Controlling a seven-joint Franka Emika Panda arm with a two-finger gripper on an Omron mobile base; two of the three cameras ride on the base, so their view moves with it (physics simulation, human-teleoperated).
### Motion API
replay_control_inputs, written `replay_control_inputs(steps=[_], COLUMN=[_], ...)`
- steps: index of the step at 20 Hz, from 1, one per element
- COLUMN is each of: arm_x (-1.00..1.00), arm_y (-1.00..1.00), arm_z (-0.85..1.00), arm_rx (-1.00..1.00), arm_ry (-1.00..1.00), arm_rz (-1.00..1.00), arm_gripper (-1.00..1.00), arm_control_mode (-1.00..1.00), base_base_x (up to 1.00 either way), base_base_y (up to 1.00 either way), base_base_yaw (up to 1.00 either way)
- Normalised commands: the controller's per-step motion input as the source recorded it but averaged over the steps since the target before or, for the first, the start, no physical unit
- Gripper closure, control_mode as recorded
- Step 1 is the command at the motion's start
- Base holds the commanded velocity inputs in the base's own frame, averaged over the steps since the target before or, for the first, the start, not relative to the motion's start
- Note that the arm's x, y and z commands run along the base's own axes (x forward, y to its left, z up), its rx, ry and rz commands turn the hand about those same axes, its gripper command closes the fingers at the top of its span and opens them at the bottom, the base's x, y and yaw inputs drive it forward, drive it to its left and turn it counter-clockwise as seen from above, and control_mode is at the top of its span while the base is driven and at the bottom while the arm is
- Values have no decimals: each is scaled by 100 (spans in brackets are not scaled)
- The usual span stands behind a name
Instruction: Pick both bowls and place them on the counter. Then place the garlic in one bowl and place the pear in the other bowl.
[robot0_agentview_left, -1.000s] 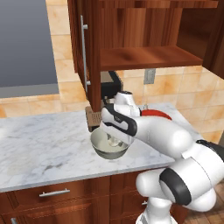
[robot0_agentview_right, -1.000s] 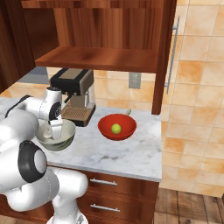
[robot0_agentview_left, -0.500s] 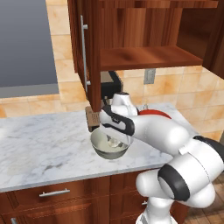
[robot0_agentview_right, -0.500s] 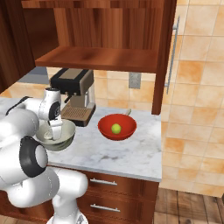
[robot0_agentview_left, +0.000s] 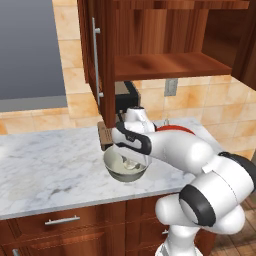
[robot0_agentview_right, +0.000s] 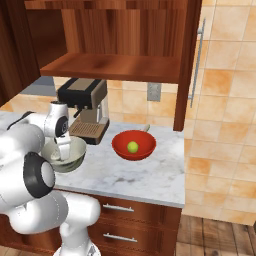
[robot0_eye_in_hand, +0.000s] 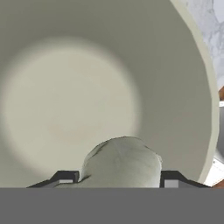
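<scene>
Nearest the counter's front edge, the grey-beige bowl (robot0_agentview_left: 125, 167) is sitting on the white marble counter (robot0_agentview_left: 45, 167), and the gripper (robot0_eye_in_hand: 119, 178) is reaching down into it from above. Between the two dark fingertips (robot0_eye_in_hand: 65, 177) the pale garlic (robot0_eye_in_hand: 121, 164) is showing, its sides right against both tips, so the jaws are standing partly apart and clamping the bulb. From the hand camera, the cream inside of the bowl is spreading out beyond the garlic toward twelve o'clock, with the rim curving round at about three o'clock. Seen from the right base camera, the gripper (robot0_agentview_right: 63, 150) is dipping inside the bowl (robot0_agentview_right: 65, 154) at about nine o'clock. Farther right on the counter, well apart from it, the glossy red bowl (robot0_agentview_right: 133, 145) is holding the yellow-green pear (robot0_agentview_right: 132, 146) near its middle. Behind the grey-beige bowl a coffee machine (robot0_agentview_right: 86, 110) is standing against the tan tiled wall, beneath the wooden cabinet (robot0_agentview_right: 115, 35) with its open door.
</scene>
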Motion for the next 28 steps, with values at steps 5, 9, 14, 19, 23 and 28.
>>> replay_control_inputs(steps=[5,9,14,19,23,28], arm_x=[0,0,0,0,-10,-25], arm_y=[0,0,0,-3,-7,-14], arm_z=[-4,-2,4,16,30,29], arm_rx=[-3,-2,0,0,0,0], arm_ry=[0,0,0,0,-2,-9], arm_rz=[0,0,0,0,0,0], arm_gripper=[-100,-100,-100,-100,-100,-100], arm_control_mode=[-100,-100,-100,-100,-100,-100], base_base_x=[0,0,0,0,0,0], base_base_y=[0,0,0,0,0,0], base_base_yaw=[0,0,0,0,0,0])
